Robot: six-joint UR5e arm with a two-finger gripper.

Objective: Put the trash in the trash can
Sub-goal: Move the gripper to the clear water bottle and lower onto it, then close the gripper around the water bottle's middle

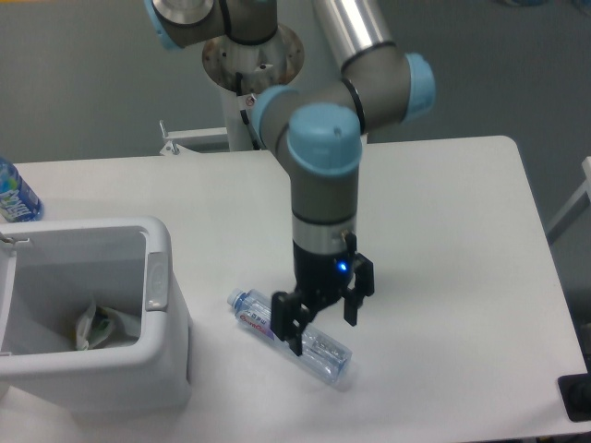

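A clear plastic bottle (263, 318) with a blue cap and red-white label lies on its side on the white table, cap toward the left. My gripper (321, 330) hangs well above the bottle, open, with nothing held. The white trash can (157, 281) stands at the front left. Inside it lies a small white cup-like piece with a green strip (97, 325).
A bottle with a bright blue label (15, 192) stands at the far left edge behind the bin. The arm's base post (249, 55) rises behind the table. A dark object (577, 397) sits at the lower right corner.
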